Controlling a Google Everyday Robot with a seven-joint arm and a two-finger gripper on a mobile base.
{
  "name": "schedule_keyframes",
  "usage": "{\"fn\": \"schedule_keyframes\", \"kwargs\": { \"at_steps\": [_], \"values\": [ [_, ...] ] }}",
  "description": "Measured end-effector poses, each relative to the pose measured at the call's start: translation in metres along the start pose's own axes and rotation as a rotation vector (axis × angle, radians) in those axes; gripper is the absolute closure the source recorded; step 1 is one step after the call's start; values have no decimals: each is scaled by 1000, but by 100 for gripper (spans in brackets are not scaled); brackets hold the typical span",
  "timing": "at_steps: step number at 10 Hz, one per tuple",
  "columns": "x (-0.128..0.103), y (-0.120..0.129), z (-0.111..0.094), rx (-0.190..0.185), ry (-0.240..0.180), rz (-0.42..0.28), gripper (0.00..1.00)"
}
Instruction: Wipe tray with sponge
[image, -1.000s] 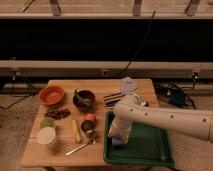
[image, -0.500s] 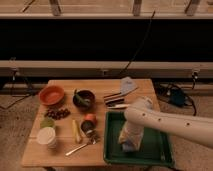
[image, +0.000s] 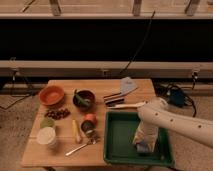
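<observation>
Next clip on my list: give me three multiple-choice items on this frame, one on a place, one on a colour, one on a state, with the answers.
1. Where is the claw?
A. over the orange bowl
B. down inside the tray
C. off the table's left edge

2. What colour is the tray?
A. dark green
B. white
C. red

3. How does the claw stand?
A. wide open above the table
B. shut, pressing the sponge on the tray floor
C. out of view

Answers:
1 B, the white arm ends low within the tray's rim.
2 A, its rim and floor are dark green.
3 B, the blue-grey sponge shows right under the claw's tip.
</observation>
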Motion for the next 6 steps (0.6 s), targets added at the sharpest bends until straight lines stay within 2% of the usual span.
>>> {"fn": "schedule_keyframes", "kwargs": {
  "at_steps": [3, 6],
  "values": [
    [30, -21, 1, 8, 5, 21, 100],
    [27, -70, -3, 45, 4, -31, 100]
  ]
}}
